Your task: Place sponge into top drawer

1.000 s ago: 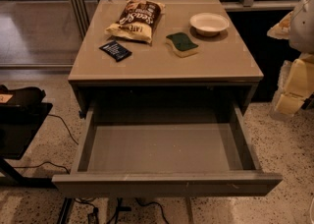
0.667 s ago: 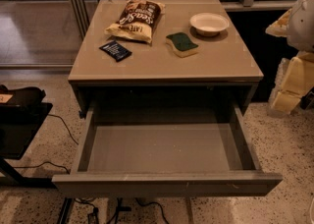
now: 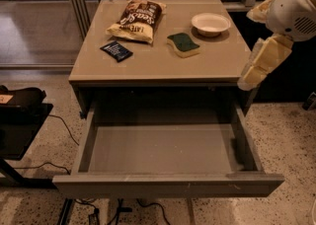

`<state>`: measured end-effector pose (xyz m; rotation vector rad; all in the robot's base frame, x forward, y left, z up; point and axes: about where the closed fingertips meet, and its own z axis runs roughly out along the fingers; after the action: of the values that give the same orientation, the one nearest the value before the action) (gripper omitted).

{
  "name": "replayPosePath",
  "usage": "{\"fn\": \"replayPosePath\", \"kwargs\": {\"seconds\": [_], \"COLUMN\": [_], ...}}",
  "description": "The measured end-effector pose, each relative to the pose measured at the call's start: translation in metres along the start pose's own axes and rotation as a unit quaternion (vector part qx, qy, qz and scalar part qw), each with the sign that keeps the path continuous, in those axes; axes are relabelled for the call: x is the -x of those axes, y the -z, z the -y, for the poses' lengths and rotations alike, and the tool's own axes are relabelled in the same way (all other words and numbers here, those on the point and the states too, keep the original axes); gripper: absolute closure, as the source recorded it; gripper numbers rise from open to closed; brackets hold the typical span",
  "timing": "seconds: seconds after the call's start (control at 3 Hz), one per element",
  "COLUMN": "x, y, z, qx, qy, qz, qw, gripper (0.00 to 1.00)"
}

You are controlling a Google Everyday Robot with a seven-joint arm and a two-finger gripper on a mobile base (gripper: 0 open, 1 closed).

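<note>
While the sponge [image 3: 183,44] lies on the tabletop, far of centre, beside the white bowl [image 3: 211,23], my gripper [image 3: 253,71] hangs off the table's right edge; spread wide. Top drawer [image 3: 168,184] open. Reach step: next, travel left and far, descend over sponge.

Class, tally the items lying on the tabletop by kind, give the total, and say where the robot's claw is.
Snack bag: 1
Dark blue packet: 1
Sponge: 1
White bowl: 1
Total: 4
Claw: beside the right edge of the tabletop, apart from all four.
</note>
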<state>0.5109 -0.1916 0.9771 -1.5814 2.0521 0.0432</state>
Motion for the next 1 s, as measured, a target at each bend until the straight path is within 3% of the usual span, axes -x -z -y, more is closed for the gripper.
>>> {"fn": "replayPosePath", "kwargs": {"seconds": [0.33,1.0], "x": [0.006,0.011], "y": [-0.033,-0.044], "z": [0.036,0.038], "qx": [0.005,0.005], "qy": [-0.036,-0.030], "qz": [0.060,0.052], "qw": [0.9975,0.9982], "gripper": [0.00,0.00]}}
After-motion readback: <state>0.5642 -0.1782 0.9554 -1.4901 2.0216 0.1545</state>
